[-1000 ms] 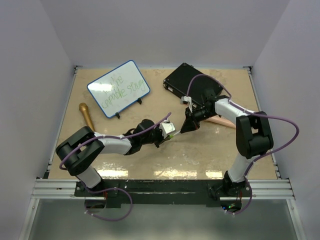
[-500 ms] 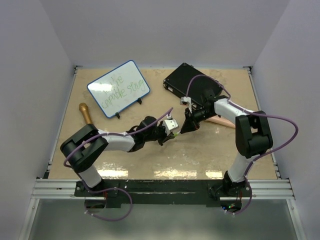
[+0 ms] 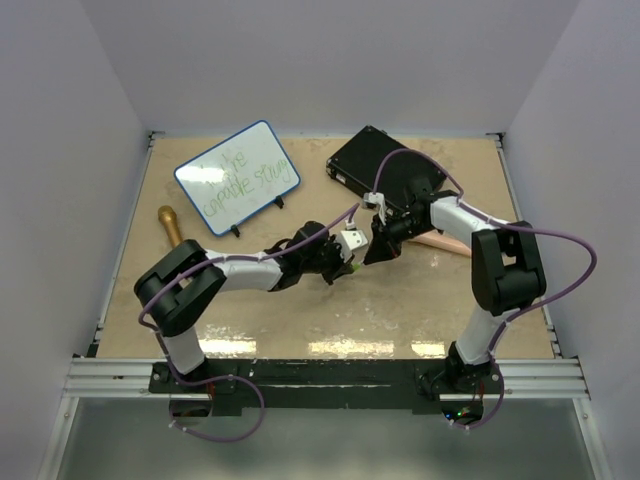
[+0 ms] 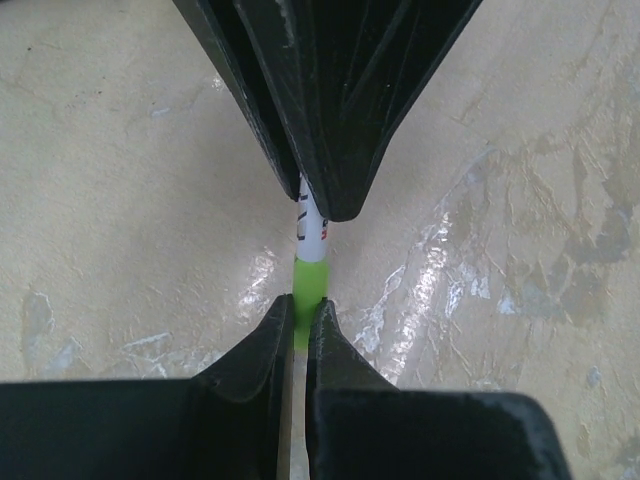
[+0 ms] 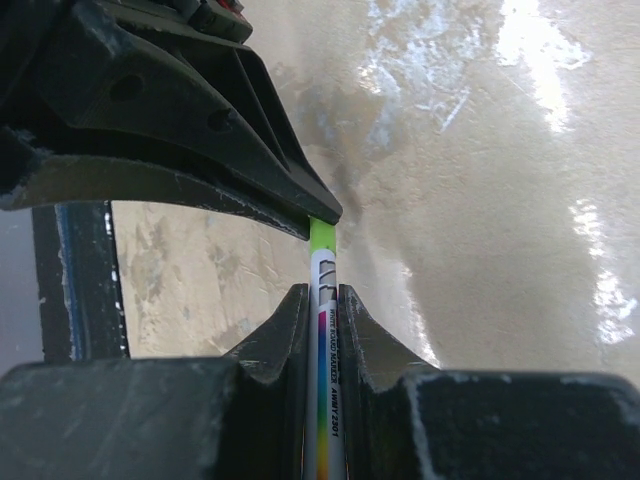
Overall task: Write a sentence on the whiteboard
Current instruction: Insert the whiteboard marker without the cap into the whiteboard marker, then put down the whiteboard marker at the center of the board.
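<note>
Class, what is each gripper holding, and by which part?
One marker: the left gripper pinches its green end, the right gripper its white barrel.

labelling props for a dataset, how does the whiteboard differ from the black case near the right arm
The whiteboard is white with a thin blue rim; the black case is dark all over. The whiteboard carries green handwriting; the case shows none. The whiteboard sits far left with nothing over it; the right arm's cable crosses over the case on the right. Both are rectangles of similar size, turned askew.
</note>
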